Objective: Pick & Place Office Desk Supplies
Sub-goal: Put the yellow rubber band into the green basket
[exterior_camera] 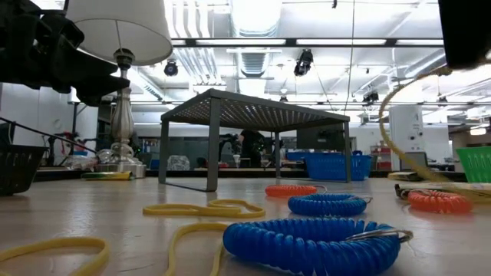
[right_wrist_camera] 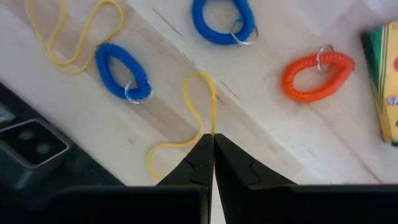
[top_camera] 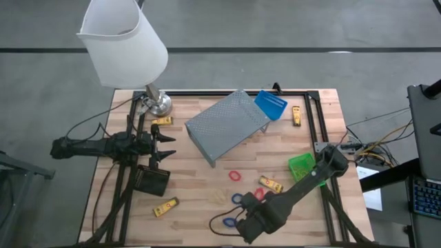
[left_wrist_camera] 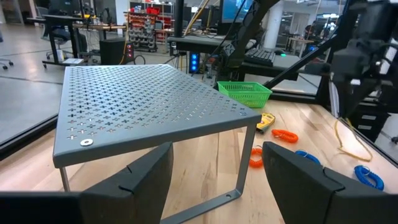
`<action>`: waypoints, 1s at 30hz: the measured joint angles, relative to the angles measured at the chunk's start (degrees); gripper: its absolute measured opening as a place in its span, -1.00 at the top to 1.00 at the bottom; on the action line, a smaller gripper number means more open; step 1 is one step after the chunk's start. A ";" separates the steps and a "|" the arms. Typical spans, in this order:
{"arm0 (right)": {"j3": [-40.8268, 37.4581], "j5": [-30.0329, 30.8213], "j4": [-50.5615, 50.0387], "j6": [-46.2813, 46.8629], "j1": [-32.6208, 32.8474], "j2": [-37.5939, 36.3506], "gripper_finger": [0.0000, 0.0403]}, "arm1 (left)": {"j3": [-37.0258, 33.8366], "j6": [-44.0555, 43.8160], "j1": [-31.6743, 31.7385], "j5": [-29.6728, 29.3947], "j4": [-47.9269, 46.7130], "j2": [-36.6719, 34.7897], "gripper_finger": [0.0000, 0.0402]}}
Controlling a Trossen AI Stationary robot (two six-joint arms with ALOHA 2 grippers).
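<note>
Yellow oblong pieces number four in the high view: one (top_camera: pixel 162 120) by the lamp (top_camera: pixel 124 41) base, one (top_camera: pixel 296 116) at the far right edge of the table (top_camera: pixel 200 200), one (top_camera: pixel 271 183) near the green bin (top_camera: pixel 301 166), and one (top_camera: pixel 165 207) toward the near left. Each is a small flat box with dark marks. There are three bins: the black bin (top_camera: pixel 151 179) on the left, the blue bin (top_camera: pixel 270 105) at the far corner of the grey perforated shelf (top_camera: pixel 227 124), and the green one on the right. Four coiled loops lie on the near middle of the table, two red (top_camera: pixel 236 176) (top_camera: pixel 258 194) and two blue (top_camera: pixel 238 199) (top_camera: pixel 229 222); the low view shows their spiral coils and a metal ring on the nearest blue one. The left gripper (top_camera: pixel 165 145) hangs between the lamp base and the black bin with its fingers spread wide and nothing between them, facing the shelf. The right gripper (right_wrist_camera: pixel 213 146) is over the near loops, fingers pressed together on a thin yellow band (right_wrist_camera: pixel 198 112). Its wrist view shows that pinch; the low view shows the band rising off the wood in an arc, and another yellow band (exterior_camera: pixel 207 208) lying flat, both faint from above.
</note>
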 joint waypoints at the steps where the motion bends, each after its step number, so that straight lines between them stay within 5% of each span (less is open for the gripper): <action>1: 0.76 0.00 -0.21 -1.27 0.00 -0.24 0.96 | 0.00 0.00 -0.01 0.02 0.00 0.00 -0.26; 9: 7.37 1.27 -2.85 -12.11 0.17 -0.83 0.96 | 0.00 0.00 -0.01 0.01 0.00 0.00 -0.26; 19: 13.22 1.29 -22.21 -7.12 0.11 -0.92 0.96 | 0.00 0.00 -0.01 0.00 0.00 0.00 -0.26; 30: 9.52 3.99 -22.44 -14.35 0.95 -5.86 0.96 | 0.00 0.00 0.01 0.00 0.01 -0.08 -0.26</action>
